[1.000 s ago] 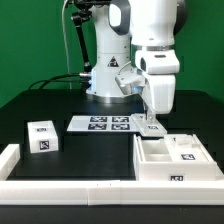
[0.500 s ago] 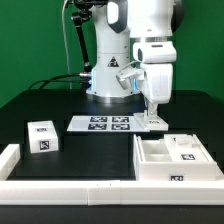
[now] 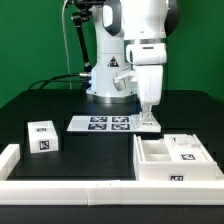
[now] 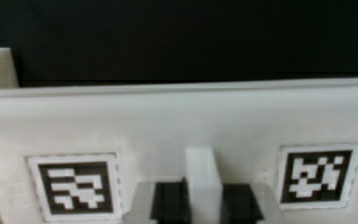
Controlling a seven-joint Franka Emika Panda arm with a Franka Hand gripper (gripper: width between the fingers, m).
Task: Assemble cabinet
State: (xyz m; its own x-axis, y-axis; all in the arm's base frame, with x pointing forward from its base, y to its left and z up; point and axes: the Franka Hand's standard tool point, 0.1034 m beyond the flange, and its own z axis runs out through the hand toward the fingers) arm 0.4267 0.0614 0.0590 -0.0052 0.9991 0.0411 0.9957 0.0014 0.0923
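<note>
My gripper (image 3: 148,120) stands nearly shut, hanging near the cabinet (image 3: 175,165), which sits at the exterior view's right; it looks like light, stiff, slick plastic, so I'd pinch a thin wall.

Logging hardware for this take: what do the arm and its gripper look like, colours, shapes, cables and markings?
The arm is glossy white, built of rounded shells with darker seams at the joints. The gripper has a boxy white body and two slim pale fingers. A grey mount at the wrist bears a black-and-white marking. Black cables run down behind the arm's base. No lettering is legible.
</note>
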